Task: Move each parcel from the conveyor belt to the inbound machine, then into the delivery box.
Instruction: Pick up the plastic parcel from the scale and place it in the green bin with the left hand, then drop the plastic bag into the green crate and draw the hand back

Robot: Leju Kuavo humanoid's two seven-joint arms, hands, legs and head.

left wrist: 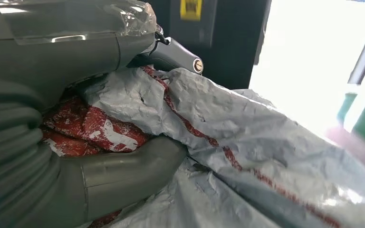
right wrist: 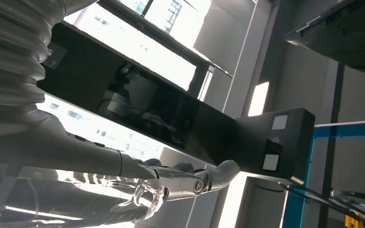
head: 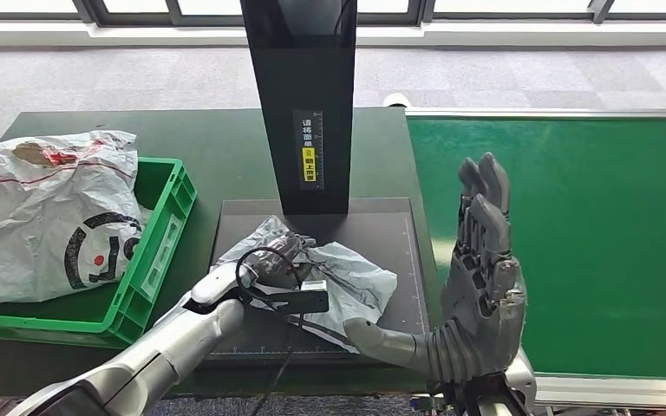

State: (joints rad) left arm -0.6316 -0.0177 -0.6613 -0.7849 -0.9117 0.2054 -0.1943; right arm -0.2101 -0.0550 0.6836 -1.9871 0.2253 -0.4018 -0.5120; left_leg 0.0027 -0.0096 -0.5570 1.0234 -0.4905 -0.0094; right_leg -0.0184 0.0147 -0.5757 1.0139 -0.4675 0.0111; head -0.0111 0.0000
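Left hand [head: 282,260] down on the crumpled grey parcel [head: 347,277] that lies on the dark platform [head: 399,234] of the inbound machine [head: 310,104], right at the foot of the machine's black upright column. Fingers [left wrist: 171,54] over the top of the parcel and thumb beneath a fold, wrapped around the plastic: holding the parcel, as the left wrist view shows close up, with red print bunched against the palm. Parcel still flat on the platform, spread from the column's foot toward the platform's front edge.

Right hand [head: 477,286] raised upright in front of the platform's right corner, palm turned toward the machine, between the platform and the green conveyor belt [head: 572,243]. Fingers [head: 484,186] straight and close together, pointing up, thumb stuck out sideways toward the parcel; holding nothing, touching nothing. Same hand in the right wrist view [right wrist: 123,185], fingers extended with the machine's black head behind them.

Left of the machine, on the dark green desk [head: 225,147], a green crate [head: 160,251] serving as the delivery box, with a large white bag [head: 43,217] marked in black and red lying in it and spilling over its far side. Yellow-and-white label [head: 310,152] on the column's face, above the parcel.
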